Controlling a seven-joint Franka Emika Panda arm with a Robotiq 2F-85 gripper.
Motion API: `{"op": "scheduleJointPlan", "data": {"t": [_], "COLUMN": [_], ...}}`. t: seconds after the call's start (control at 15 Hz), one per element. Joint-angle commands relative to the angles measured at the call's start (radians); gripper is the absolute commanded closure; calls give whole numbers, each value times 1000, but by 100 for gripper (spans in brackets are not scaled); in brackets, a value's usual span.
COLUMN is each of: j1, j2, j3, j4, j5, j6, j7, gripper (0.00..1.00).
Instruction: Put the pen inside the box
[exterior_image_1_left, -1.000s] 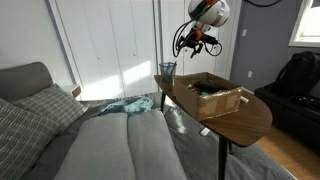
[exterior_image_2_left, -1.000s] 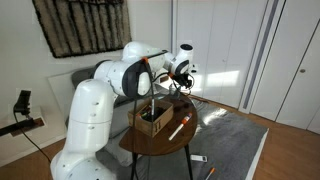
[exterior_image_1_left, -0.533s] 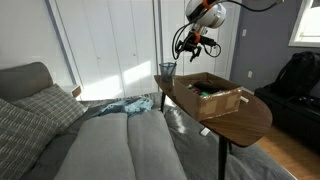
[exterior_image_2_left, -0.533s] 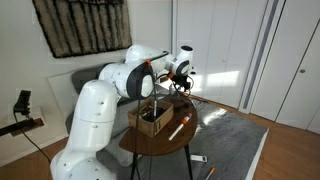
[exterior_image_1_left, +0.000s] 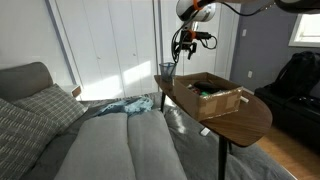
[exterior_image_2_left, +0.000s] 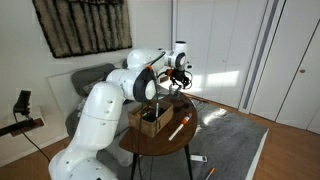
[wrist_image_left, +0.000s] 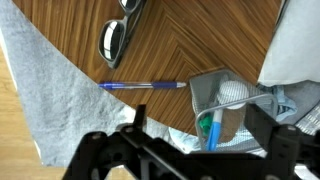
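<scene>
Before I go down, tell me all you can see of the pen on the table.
The pen, seen only in the wrist view, is a slim blue stick. It lies flat on the wooden table, apart from the sunglasses, with one end close to the mesh pen cup. Whether they touch cannot be told.

Looking down in the wrist view, the pen (wrist_image_left: 143, 86) is lying flat on the tabletop (wrist_image_left: 200, 40), stretching from 9 o'clock to 3 o'clock. A pair of glasses (wrist_image_left: 120, 35) is resting at its 12 o'clock, apart from it. The mesh pen cup (wrist_image_left: 222, 105) is standing just beside the pen's 3 o'clock end, near the tabletop's edge. In an exterior view the box (exterior_image_1_left: 212, 95) is sitting mid-tabletop, with the pen cup at its 10 o'clock and a short white object (exterior_image_1_left: 205, 130) lying at its 6 o'clock. The gripper (exterior_image_1_left: 184, 45) is hanging above the pen cup.
</scene>
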Motion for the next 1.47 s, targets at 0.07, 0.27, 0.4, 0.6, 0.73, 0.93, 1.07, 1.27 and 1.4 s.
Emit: {"op": "scheduleJointPlan", "data": {"t": [0.07, 0.27, 0.4, 0.6, 0.73, 0.93, 1.07, 1.27, 1.4], "j1": [3, 5, 3, 5, 4, 2, 0, -3, -6], "j2": [32, 69, 79, 85, 87, 95, 105, 118, 124], "j3": [3, 2, 5, 3, 5, 8, 12, 18, 24], "j4": [53, 86, 88, 93, 96, 103, 107, 112, 111], "j5": [0, 0, 6, 1, 4, 9, 15, 24, 31], "j6": [17, 17, 19, 23, 36, 57, 90, 126, 133], "j7": [-1, 11, 8, 7, 5, 0, -3, -7, -10], "gripper": [0, 0, 4, 31, 46, 67, 80, 85, 82]}}
